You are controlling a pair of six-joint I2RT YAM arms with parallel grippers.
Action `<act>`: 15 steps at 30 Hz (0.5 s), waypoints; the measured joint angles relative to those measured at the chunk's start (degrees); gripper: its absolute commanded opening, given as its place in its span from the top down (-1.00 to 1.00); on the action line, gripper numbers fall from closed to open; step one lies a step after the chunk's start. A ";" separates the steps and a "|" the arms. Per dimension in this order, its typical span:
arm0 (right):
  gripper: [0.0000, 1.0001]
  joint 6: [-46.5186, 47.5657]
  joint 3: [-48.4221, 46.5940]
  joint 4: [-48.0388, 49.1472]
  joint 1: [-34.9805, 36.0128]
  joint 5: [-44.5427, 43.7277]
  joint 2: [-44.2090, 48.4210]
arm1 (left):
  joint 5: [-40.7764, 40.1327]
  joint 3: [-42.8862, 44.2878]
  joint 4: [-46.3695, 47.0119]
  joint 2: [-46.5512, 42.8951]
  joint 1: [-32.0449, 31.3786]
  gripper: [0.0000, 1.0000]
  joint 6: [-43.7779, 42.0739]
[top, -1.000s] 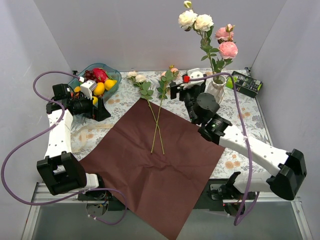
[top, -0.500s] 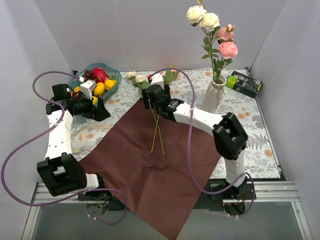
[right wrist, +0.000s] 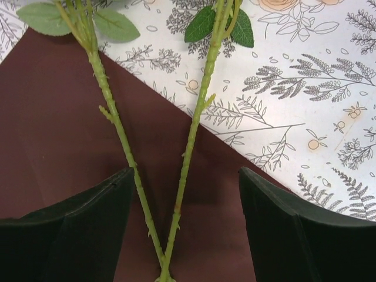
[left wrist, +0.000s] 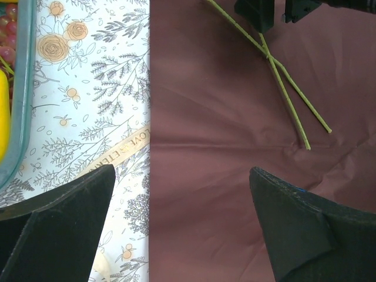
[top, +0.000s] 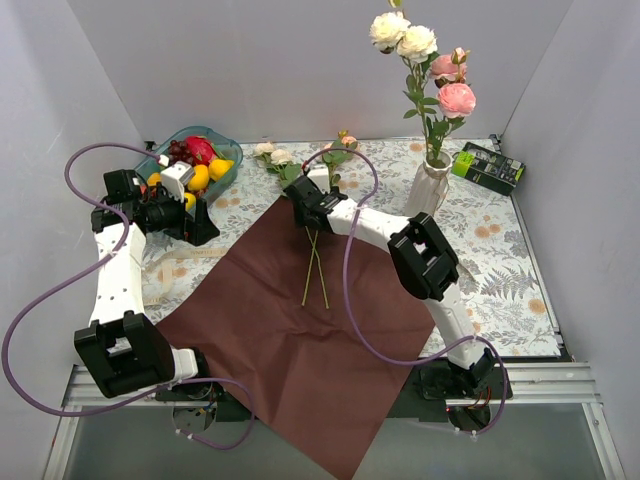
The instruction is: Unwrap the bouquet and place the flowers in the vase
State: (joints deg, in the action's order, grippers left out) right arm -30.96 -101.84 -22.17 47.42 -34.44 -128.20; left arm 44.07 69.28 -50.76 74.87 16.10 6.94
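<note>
At the far edge of the maroon paper (top: 300,340) on the tabletop (top: 490,250): two flowers (top: 316,255) lying crossed, right gripper (right wrist: 183,176) straddling both stems, fingers (right wrist: 70,223) apart, nothing held; left gripper (left wrist: 182,176) wide open, empty; vase (top: 432,185) rear right, part-filled; step judged: picking; next, close on one stem alone.

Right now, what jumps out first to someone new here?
The big maroon paper lies unfolded across the middle of the table, with two loose rose stems crossed on its far part. The right arm reaches over them, jaws open astride both stems. At the far right, the white vase already holds tall cream and pink roses.
</note>
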 measured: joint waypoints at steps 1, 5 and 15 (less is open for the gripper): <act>-0.52 -0.44 -0.39 -0.07 -0.15 -0.04 -0.35 | -0.07 -0.24 -0.02 -0.11 0.00 -0.96 -0.15; -0.47 -1.25 -2.38 -0.04 -0.87 -0.31 -1.99 | -0.39 -0.63 -0.07 -0.15 0.00 -0.96 -0.59; -0.31 0.79 -11.89 -0.20 -3.80 0.26 -8.74 | 0.11 -0.59 1.29 0.02 0.00 -0.96 1.66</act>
State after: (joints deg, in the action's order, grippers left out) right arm -30.17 -113.73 -22.37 43.62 -34.17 -136.94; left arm 44.18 68.69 -49.47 74.89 16.10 8.60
